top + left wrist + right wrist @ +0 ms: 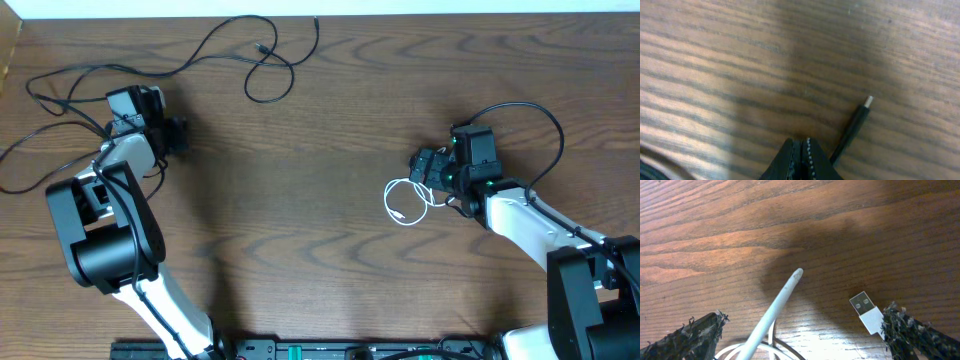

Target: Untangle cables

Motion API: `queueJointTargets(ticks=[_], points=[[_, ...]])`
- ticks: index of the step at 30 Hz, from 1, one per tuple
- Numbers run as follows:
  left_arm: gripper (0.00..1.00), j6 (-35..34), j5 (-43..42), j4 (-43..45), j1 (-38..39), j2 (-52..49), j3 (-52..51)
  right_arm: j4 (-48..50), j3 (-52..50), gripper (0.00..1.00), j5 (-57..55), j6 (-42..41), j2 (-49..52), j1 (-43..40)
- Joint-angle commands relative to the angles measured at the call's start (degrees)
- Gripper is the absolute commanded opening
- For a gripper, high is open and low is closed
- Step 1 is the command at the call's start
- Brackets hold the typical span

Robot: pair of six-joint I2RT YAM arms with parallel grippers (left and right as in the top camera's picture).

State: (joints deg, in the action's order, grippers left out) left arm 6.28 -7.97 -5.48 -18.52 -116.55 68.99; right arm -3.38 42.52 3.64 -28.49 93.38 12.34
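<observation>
Two thin black cables lie looped along the table's far left, one plug end near the top edge. My left gripper is shut; in the left wrist view its jaws are closed and a black cable's plug lies on the wood just right of them, its cord passing beside the right finger. The white cable is coiled at the right. My right gripper is open over it; between its fingers lie a white round end and a white USB plug next to the right finger.
The wooden table fills the view. A thicker black cord arcs from the right arm. The left arm's black base stands at the front left. A black rail runs along the front edge.
</observation>
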Motion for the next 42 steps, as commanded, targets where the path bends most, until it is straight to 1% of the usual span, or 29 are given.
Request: queueJointTargets(ticks=[1,5,10,16,20,22,23,24,25,26,27,28,29,30,31,32,35,37,40,42], points=[[0.08,0.76,0.74,-3.17,-0.04,-0.24,-0.02,0.00,-0.33,0.99,-0.11,-0.20,0.42,-0.26],[0.08,0.15,0.76,-5.05,-0.04,1.03,-0.02,-0.04,-0.33,0.99,-0.11,-0.17,0.42,-0.26],[0.08,-4.20,1.22,-8.98,-1.14,6.56,-0.02,-0.04,-0.35,0.99,-0.11,-0.17,0.42,-0.26],[0.08,-4.90,1.20,-11.72,-2.80,8.85,-0.02,-0.02,-0.33,0.99,-0.11,-0.20,0.42,-0.26],[0.08,-11.21,1.18,-12.48,-3.06,13.42,-0.02,-0.04,-0.35,0.99,-0.13,-0.17,0.42,-0.26],[0.08,-12.90,1.20,-17.20,-3.34,17.81,-0.02,-0.07,-0.35,0.99,-0.11,-0.17,0.42,-0.26],[0.16,-12.87,1.64,-20.72,-3.48,19.80,-0.02,-0.07,-0.33,0.99,-0.11,-0.17,0.42,-0.26],[0.26,-12.87,2.45,-23.28,-3.61,20.85,-0.02,-0.04,-0.35,0.99,-0.13,-0.17,0.42,-0.26],[0.40,-12.87,3.80,-25.38,-3.72,21.33,-0.04,-0.04,-0.33,0.99,-0.13,-0.17,0.39,-0.26],[0.59,-12.92,7.21,-28.30,-3.76,21.49,-0.24,-0.02,-0.35,0.99,-0.13,-0.20,0.42,-0.26],[0.74,-13.57,9.20,-29.40,-4.00,21.20,-0.48,0.00,-0.35,0.99,-0.13,-0.20,0.42,-0.26],[0.86,-15.80,11.50,-30.21,-4.63,20.79,-0.76,-0.02,-0.33,0.99,-0.13,-0.20,0.42,-0.26],[0.92,-17.94,12.28,-30.42,-5.31,20.46,-0.92,-0.02,-0.35,0.99,-0.13,-0.20,0.42,-0.26],[0.97,-19.80,12.28,-30.47,-6.16,20.15,-1.07,-0.02,-0.33,0.99,-0.13,-0.20,0.42,-0.26],[1.00,-22.25,12.26,-30.67,-7.63,19.47,-1.18,-0.02,-0.35,0.99,-0.13,-0.17,0.42,-0.26],[1.00,-22.95,12.24,-31.17,-8.70,18.80,-1.18,-0.04,-0.35,0.99,-0.15,-0.17,0.42,-0.26],[1.00,-22.91,9.44,-32.98,-10.73,16.55,-1.29,-0.04,-0.35,0.99,-0.15,-0.20,0.42,-0.26],[1.00,-22.88,6.84,-34.84,-10.75,14.19,-1.29,0.28,-0.33,0.99,-0.09,-0.24,0.42,-0.26],[0.89,-22.75,6.03,-35.91,-10.56,10.58,-1.29,0.66,-0.33,0.99,-0.09,-0.22,0.42,-0.26],[0.85,-21.77,6.03,-35.10,-10.56,8.28,-1.29,0.59,-0.33,0.99,-0.09,-0.20,0.42,-0.26]])
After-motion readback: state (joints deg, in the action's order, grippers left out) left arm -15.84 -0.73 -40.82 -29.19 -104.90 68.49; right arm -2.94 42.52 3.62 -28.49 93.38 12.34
